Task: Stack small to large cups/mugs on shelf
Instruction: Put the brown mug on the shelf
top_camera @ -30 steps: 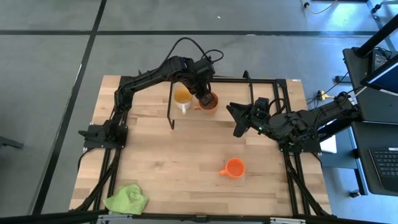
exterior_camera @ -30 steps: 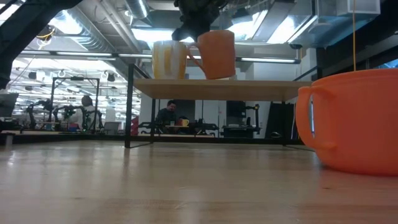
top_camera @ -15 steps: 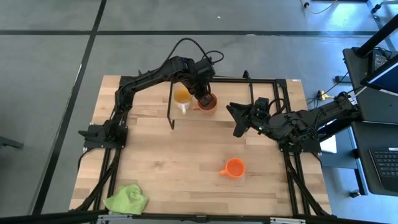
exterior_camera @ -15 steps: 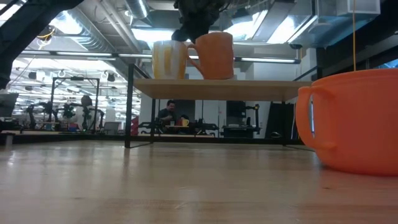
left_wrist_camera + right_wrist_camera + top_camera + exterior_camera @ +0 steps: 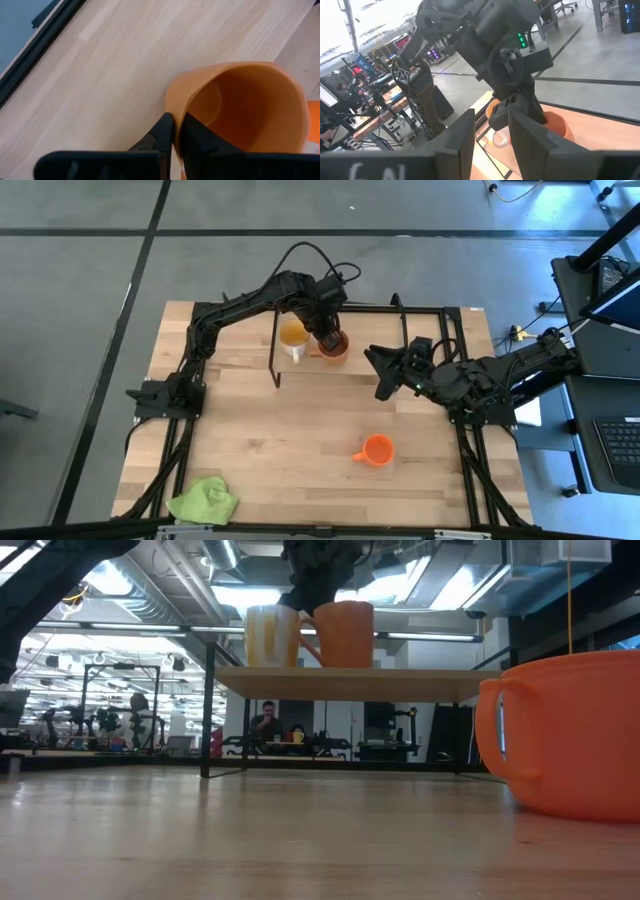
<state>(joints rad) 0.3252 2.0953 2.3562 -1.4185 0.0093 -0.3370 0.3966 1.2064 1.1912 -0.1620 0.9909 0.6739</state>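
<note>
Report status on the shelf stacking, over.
Left tool shut on orange mug rim, mug upright on shelf beside white mug. Right tool open, waiting. Other orange mug on table.

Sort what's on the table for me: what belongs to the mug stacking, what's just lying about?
Job:
white mug, on shelf
orange mug, rim pinched by left pincer
other orange mug, on tabletop

Lying about:
green cloth

No text or labels can be read.
</note>
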